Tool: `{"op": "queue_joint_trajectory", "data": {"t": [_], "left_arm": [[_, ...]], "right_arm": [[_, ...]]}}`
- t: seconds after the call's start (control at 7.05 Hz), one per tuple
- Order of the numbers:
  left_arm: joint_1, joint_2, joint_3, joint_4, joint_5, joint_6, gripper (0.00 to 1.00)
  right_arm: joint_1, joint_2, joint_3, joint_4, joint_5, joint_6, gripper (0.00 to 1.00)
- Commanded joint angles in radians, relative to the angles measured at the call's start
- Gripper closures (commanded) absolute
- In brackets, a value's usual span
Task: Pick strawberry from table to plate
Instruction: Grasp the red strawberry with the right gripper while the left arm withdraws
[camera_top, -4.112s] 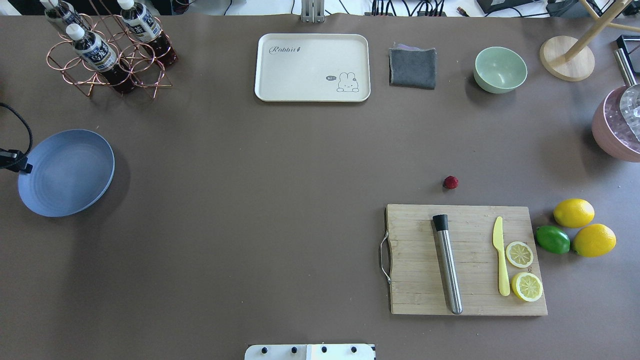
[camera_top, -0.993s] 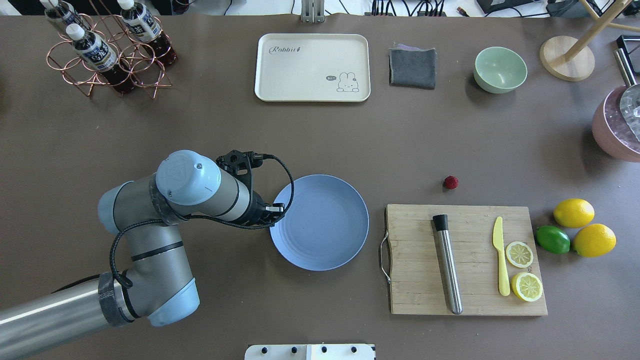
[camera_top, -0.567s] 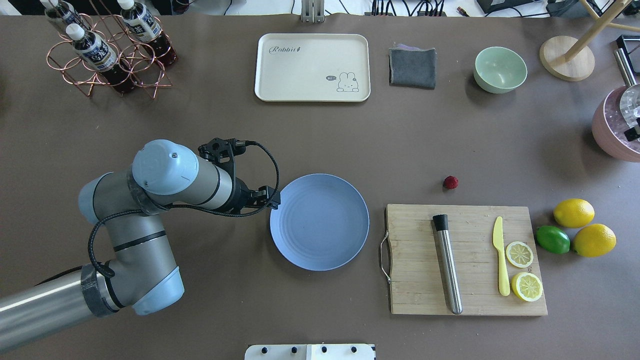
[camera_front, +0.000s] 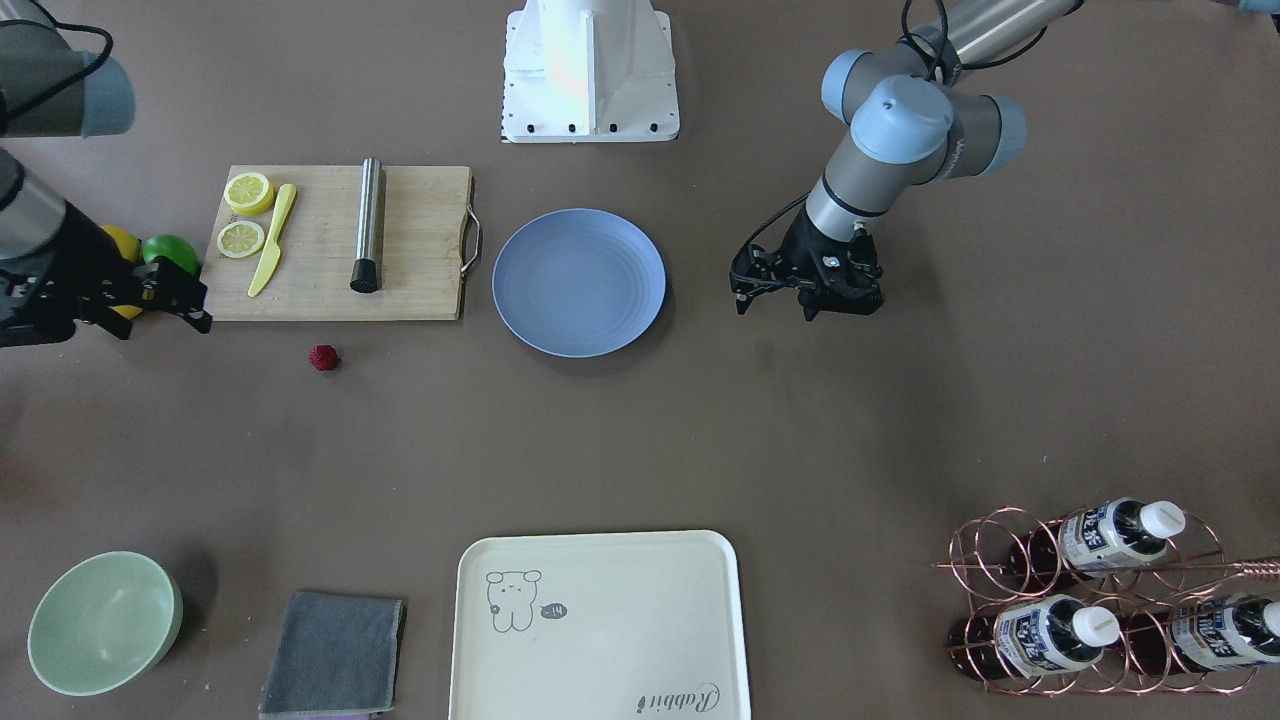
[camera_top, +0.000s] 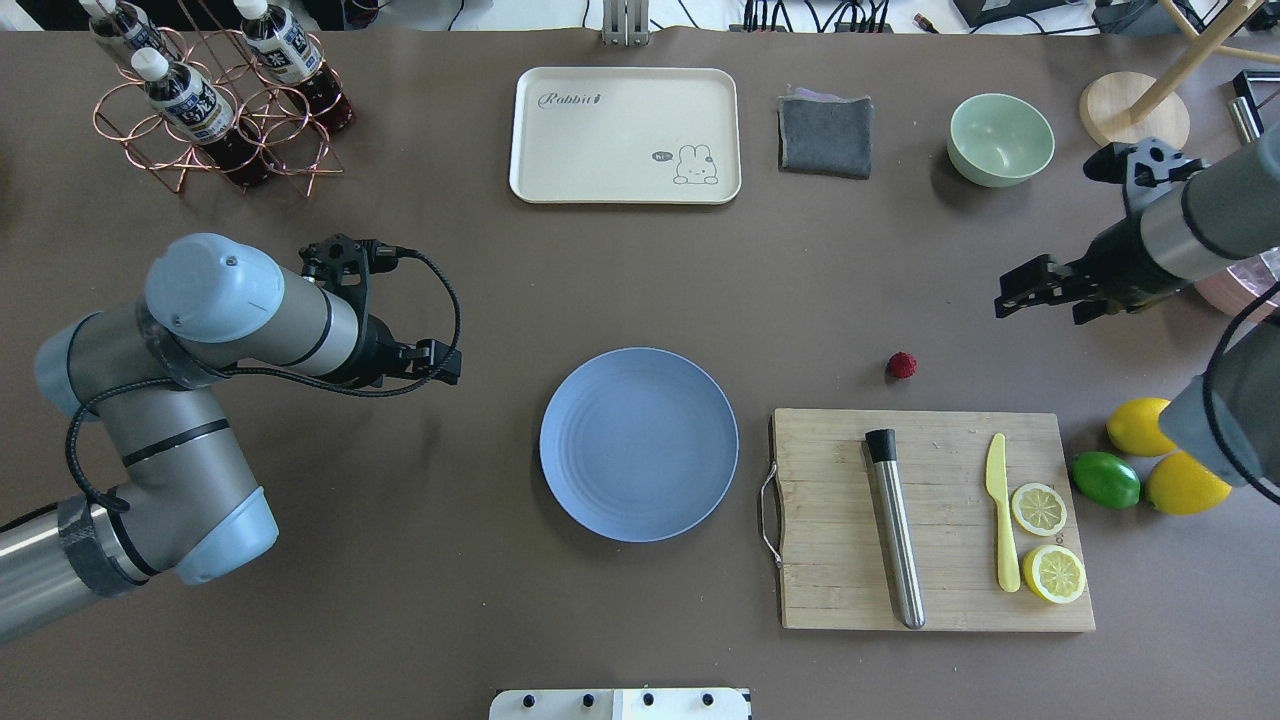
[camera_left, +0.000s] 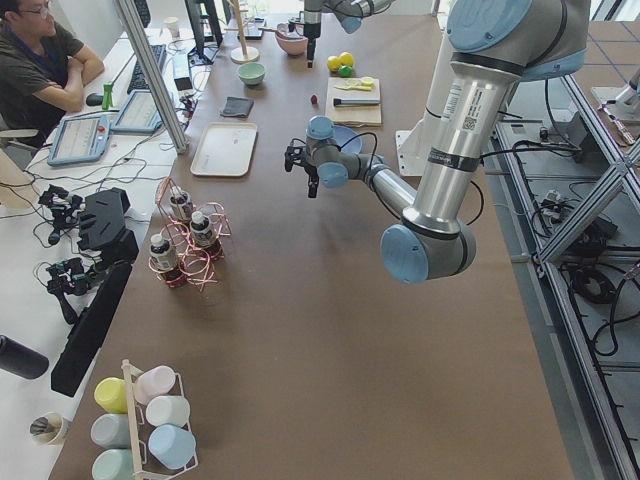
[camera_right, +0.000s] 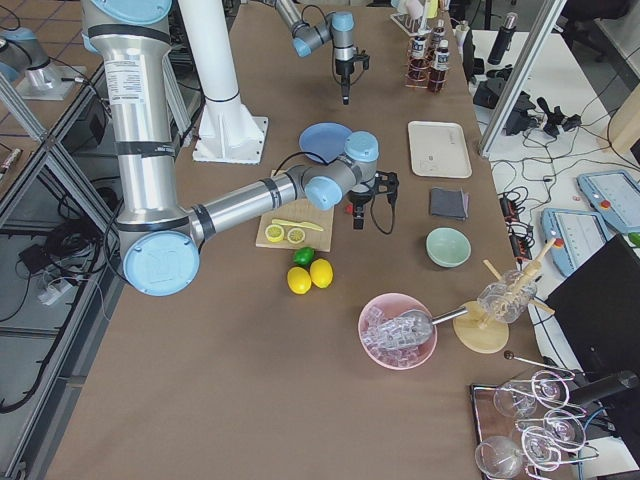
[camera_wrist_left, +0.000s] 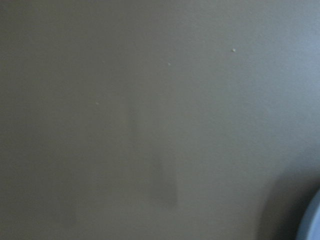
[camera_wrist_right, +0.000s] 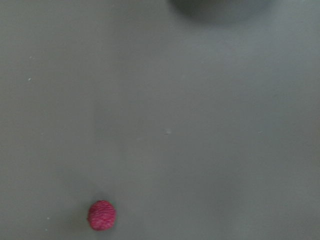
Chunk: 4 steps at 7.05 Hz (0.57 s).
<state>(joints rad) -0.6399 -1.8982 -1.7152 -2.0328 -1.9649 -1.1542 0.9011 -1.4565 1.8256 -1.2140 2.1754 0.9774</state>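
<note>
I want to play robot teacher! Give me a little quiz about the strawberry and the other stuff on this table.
1. True or false: the strawberry already lies on the plate.
2. The left gripper and the right gripper both hang over the table. Which one is nearer the strawberry? A left, B right.
3. Fill the gap: the copper rack holds ___ bottles.
Key: 1 false; 2 B; 3 three.
</note>
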Motion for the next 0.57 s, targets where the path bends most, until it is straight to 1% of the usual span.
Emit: {"op": "queue_joint_trajectory", "data": {"t": [0.0, 0.14, 0.28, 0.43], "left_arm": [[-0.065, 0.047, -0.003, 0.002, -0.032, 0.079, 0.03], [-0.069, 0.047, -0.001, 0.003, -0.032, 0.079, 0.03], [-0.069, 0.047, -0.001, 0.005, -0.029, 0.079, 0.03], [-0.070, 0.048, -0.003, 0.003, -0.029, 0.079, 0.03]], "right_arm": [[-0.132, 0.071, -0.064, 0.017, -0.087, 0.080, 0.05], [-0.169, 0.115, -0.109, 0.017, -0.135, 0.078, 0.05], [-0.180, 0.140, -0.144, 0.017, -0.141, 0.078, 0.06], [-0.182, 0.142, -0.146, 0.017, -0.140, 0.075, 0.12]]}}
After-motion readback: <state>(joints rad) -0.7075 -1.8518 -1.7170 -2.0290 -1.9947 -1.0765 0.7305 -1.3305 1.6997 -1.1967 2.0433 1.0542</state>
